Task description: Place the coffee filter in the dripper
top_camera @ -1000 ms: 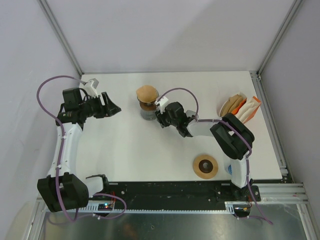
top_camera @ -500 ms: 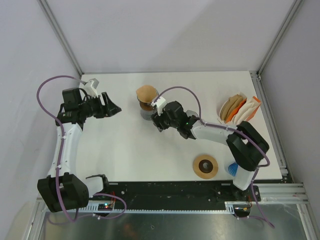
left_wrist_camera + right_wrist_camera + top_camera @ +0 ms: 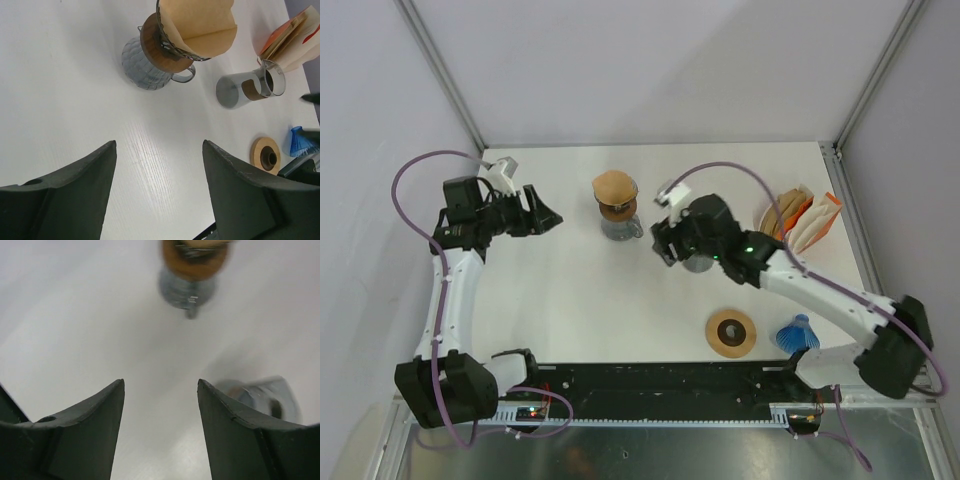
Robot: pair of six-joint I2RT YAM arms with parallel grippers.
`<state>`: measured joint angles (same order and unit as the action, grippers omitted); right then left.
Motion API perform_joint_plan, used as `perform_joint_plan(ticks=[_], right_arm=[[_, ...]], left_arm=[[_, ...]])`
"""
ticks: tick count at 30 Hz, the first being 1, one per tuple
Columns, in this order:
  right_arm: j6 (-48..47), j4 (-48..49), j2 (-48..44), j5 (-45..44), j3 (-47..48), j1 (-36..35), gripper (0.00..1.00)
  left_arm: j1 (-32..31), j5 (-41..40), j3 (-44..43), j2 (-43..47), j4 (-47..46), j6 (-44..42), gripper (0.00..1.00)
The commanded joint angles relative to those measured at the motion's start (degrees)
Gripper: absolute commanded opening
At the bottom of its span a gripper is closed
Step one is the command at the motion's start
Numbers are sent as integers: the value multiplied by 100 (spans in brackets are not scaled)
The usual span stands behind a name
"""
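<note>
Right arm's backed off since a second ago. It was nosed right up against the dripper, and now the right gripper [image 3: 660, 243] hangs a bit off to that side, apart from it.

So where it's at: the coffee filter [image 3: 200, 22] is sitting in the dripper [image 3: 157, 47], brown paper poking up well above the wire rim. The dripper itself is perched on a grey glass carafe [image 3: 145, 67] near the back middle of the table [image 3: 570, 300]. Looks to me like the job's basically done. I can't tell if the paper is pressed all the way down into the cone though.

The right jaws are spread wide with nothing between them. That reads like a let-go and a retreat, so it doesn't knock the paper on the way out. Its wrist view is blurry, so it's probably mid-move.

The left gripper [image 3: 548, 214] is parked well off to the left, fingers open and empty, aimed at the dripper. My guess is it's just on standby and keeping a clean view of things.

Further out, there's a glass cup [image 3: 247, 90] standing upright near the carafe and a filter packet [image 3: 290, 40] toward the right edge. A wooden ring [image 3: 731, 332] and a blue thing [image 3: 796, 333] sit up front, none of it in the way.
</note>
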<state>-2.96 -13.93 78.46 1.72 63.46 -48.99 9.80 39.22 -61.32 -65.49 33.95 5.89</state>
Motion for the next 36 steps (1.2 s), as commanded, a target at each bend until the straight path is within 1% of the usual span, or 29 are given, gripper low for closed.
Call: perform_joint_plan(ticks=[1,3,6,11,12,15,18,23,26,28,33,36], right_arm=[[1031,-1019,-784,-1010,149,713,65],[1343,-1216,-833,-1168,149,1086,64],[1614,-1308,-691,-983,149,1599,64],[1654,-1171,-131,-878,149,2101,63],[1648,-1111,2,-784,149,2186,62],[1642,-958,291,-632,149,2319,54],[1629,-898,507,-637,149,2340,48],[1624,-838,770,-512,152,2254,30],[1614,-825,837,-584,149,2127,25],[1592,-816,869,-642,153,2013,20],[1538,-1058,899,-712,289,1688,4],[1501,-1270,841,-794,353,1392,1]], left_arm=[[64,91,54,301,-124,-209,74],[61,87,99,351,-150,-222,74],[62,76,139,395,-171,-245,75],[74,28,206,466,-171,-293,75],[74,26,216,471,-175,-301,75],[86,33,246,458,-177,-319,75],[102,44,245,429,-178,-325,75],[159,96,227,384,-179,-325,75],[200,107,234,372,-179,-331,75],[220,133,230,371,-179,-327,75],[264,159,226,359,-172,-325,75],[307,177,225,361,-172,-325,75]])
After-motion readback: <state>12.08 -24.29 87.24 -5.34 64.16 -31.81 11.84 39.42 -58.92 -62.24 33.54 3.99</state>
